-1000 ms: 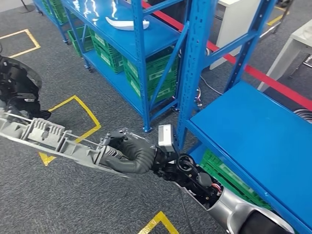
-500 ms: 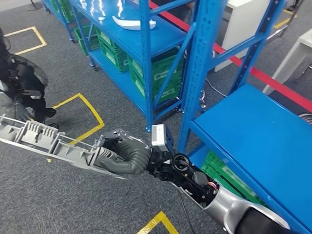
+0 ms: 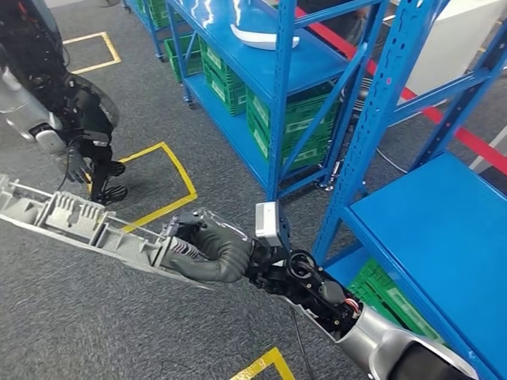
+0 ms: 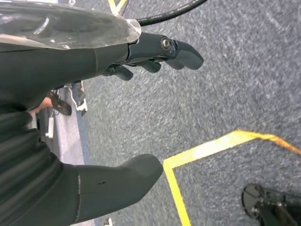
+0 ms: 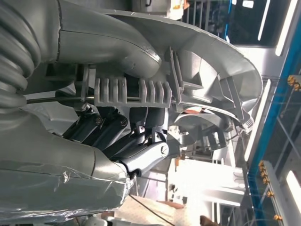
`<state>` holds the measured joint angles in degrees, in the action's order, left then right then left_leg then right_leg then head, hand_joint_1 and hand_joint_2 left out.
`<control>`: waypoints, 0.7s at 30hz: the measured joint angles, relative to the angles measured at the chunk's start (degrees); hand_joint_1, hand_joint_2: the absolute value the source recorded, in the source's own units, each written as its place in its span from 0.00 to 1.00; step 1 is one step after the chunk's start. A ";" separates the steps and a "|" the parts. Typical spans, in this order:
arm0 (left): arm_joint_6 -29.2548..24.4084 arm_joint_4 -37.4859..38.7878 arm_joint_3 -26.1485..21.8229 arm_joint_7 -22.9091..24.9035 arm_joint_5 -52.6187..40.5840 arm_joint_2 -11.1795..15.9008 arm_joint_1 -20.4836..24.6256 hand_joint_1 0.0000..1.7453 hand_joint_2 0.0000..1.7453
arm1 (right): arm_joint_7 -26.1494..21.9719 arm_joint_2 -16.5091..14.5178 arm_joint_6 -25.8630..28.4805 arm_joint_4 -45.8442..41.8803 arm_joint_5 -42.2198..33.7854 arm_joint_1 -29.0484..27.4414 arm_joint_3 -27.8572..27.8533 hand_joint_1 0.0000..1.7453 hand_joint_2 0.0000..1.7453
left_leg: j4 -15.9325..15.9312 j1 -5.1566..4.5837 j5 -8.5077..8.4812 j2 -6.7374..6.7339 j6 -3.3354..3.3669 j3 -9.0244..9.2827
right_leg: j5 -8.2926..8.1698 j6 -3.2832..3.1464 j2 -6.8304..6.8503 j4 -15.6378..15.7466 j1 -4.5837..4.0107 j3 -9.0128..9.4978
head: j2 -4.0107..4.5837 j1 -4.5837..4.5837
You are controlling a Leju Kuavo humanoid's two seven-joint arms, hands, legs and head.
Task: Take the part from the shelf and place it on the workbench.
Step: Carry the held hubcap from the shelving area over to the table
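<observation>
You're in a warehouse-like workshop: blue steel shelving, green crates, yellow floor markings on grey carpet.

Silver arm, grey ribbed cover

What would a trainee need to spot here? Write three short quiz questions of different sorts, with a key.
1. True or false: the right hand holds the long grey part.
2. What colour are the crates under the blue shelf? A red, B green, C white.
3. Fill in: the left hand holds ____.

Key: 1 true; 2 B; 3 nothing, with its fingers apart above the grey floor.
</observation>
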<state>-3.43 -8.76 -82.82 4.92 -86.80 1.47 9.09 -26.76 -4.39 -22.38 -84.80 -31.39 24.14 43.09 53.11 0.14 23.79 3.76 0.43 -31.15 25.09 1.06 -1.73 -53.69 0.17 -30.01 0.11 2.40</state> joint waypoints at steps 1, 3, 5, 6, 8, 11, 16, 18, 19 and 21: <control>0.00 0.00 -0.03 -0.01 -0.01 0.01 -0.08 0.00 1.00 | 0.01 -0.01 0.00 -0.01 0.01 0.02 0.01 1.00 1.00 | -0.13 0.08 -0.05 0.22 -0.34 -0.08 | -0.13 -0.29 0.31 0.09 0.01 0.01 | 0.00 -0.15; 0.00 0.03 -0.05 -0.01 -0.05 0.01 -0.19 0.00 1.00 | 0.08 -0.02 0.03 -0.02 0.05 0.08 0.02 1.00 1.00 | 1.14 0.19 0.79 -0.40 -0.90 -0.70 | -0.53 -0.95 1.00 0.62 0.12 0.16 | 0.00 -0.42; 0.00 0.06 -0.08 -0.02 -0.12 0.03 -0.13 0.00 1.00 | 0.20 -0.02 0.10 -0.01 0.15 0.14 0.05 1.00 1.00 | 7.10 0.27 4.10 -1.93 -1.42 -3.47 | -0.79 -1.37 1.81 0.99 0.28 0.26 | 0.00 -1.01; 0.00 0.07 -0.09 -0.03 -0.15 0.04 -0.09 0.00 1.00 | 0.26 -0.02 0.16 -0.01 0.19 0.15 0.07 1.00 1.00 | 11.51 0.30 6.21 -2.50 -1.72 -5.65 | -0.78 -1.47 2.19 1.00 0.27 0.21 | 0.00 -1.33; 0.01 0.08 -0.12 -0.05 -0.16 0.06 -0.09 0.00 1.00 | 0.34 -0.02 0.29 0.00 0.25 0.12 0.11 1.00 1.00 | 17.91 0.48 8.33 -2.93 -2.18 -8.93 | -0.74 -1.50 3.12 0.98 0.25 0.13 | 0.00 -1.70; 0.02 0.09 -0.13 -0.09 -0.16 0.09 -0.12 0.00 1.00 | 0.39 -0.02 0.42 0.00 0.29 0.12 0.16 1.00 1.00 | 10.60 0.77 4.11 -4.46 -2.38 -5.27 | -0.58 -1.25 4.50 0.92 0.26 0.25 | 0.00 -1.92; 0.02 0.11 -0.15 -0.16 -0.16 0.11 0.32 0.00 1.00 | 0.43 -0.02 0.43 -0.02 0.35 0.23 0.19 1.00 1.00 | 0.08 0.30 0.34 -6.75 -0.90 -0.18 | 0.35 0.25 7.04 0.66 -0.27 0.83 | 0.00 -1.72; 0.02 0.11 -0.15 -0.16 -0.16 0.12 0.23 0.00 1.00 | 0.44 -0.02 0.43 -0.03 0.36 0.23 0.22 1.00 1.00 | -0.07 0.42 0.12 -5.40 -0.16 -0.12 | 1.36 0.86 6.70 -0.39 -0.01 0.74 | 0.00 -1.61; 0.02 0.11 -0.15 -0.15 -0.16 0.12 0.21 0.00 1.00 | 0.44 -0.02 0.42 -0.04 0.36 0.22 0.23 1.00 1.00 | -0.18 0.53 -0.03 -4.79 0.22 -0.06 | 2.77 1.12 5.59 -2.55 0.14 -0.09 | 0.00 -1.48; 0.01 0.11 -0.16 -0.15 -0.16 0.12 0.22 0.00 1.00 | 0.43 0.01 0.42 -0.03 0.36 0.15 0.25 1.00 1.00 | -0.23 0.54 -0.18 -3.62 0.72 -0.07 | 6.94 1.42 2.86 -10.69 0.30 -3.76 | 0.00 -0.98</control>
<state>-3.43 -8.66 -82.99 4.78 -86.97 1.59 9.31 -26.33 -4.39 -21.97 -84.84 -31.04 24.29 43.34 52.88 0.68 23.60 0.14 1.15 -31.22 32.03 2.48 1.13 -64.38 0.48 -33.77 0.11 1.42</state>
